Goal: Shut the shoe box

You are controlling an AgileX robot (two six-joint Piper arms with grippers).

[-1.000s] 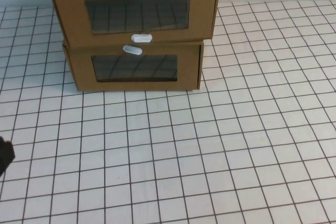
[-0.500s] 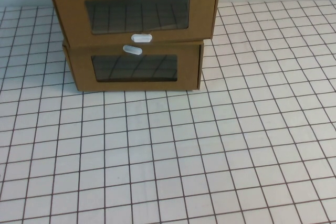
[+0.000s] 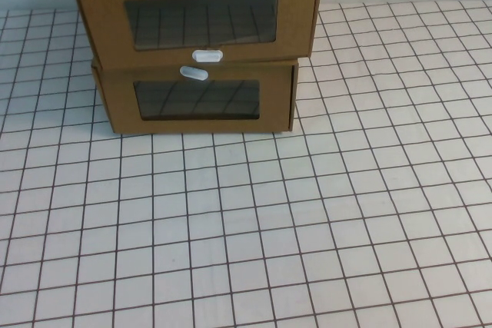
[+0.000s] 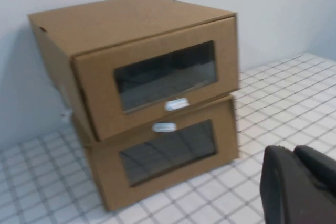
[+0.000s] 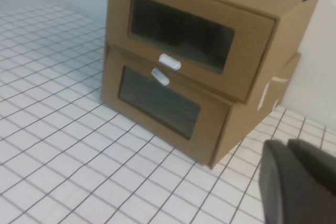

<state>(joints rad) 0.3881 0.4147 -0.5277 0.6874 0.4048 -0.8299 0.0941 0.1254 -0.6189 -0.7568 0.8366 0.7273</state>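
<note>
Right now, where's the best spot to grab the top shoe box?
Probably its white pull tab, reached from the front: it juts off the flat drawer face of the shoe box. The left gripper and right gripper hang in front of it, apart.

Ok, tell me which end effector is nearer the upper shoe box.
Cannot tell. Left end effector sits back off the left front corner of the shoe box, right end effector off its right front corner, similarly far.

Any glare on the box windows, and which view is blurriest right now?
High view: sharp, even light, no glare; the shoe box window reflects grid lines, as does the lower box. Left wrist view: softest; left gripper a dark blur. Right wrist view: boxes fairly sharp; right gripper blurred close to the lens.
</note>
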